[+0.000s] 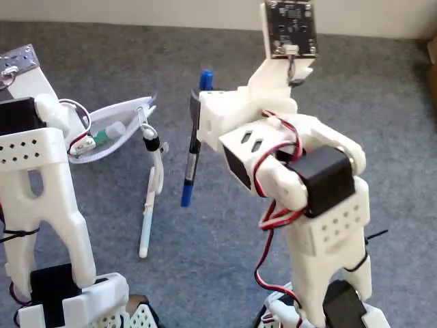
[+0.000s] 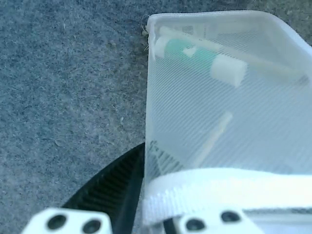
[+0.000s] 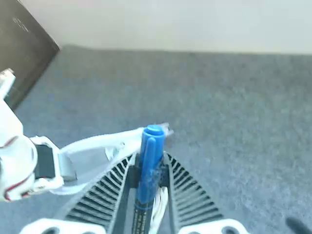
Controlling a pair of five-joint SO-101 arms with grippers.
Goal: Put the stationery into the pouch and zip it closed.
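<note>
Blue pen (image 3: 150,146) clamped in R gripper (image 3: 149,163) — print unreadable; L gripper (image 2: 146,187) pinches mesh pouch (image 2: 209,122).

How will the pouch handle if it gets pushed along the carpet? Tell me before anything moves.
Likely floppy: the pouch is thin see-through mesh, so it would probably buckle rather than slide as one piece. Probably light too, since only a few small items such as the green tube show inside. The rough carpet may snag it.

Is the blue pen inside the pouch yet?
Not yet, it is out. The right gripper holds the blue pen upright, off to the side of the pouch and not touching it.
</note>
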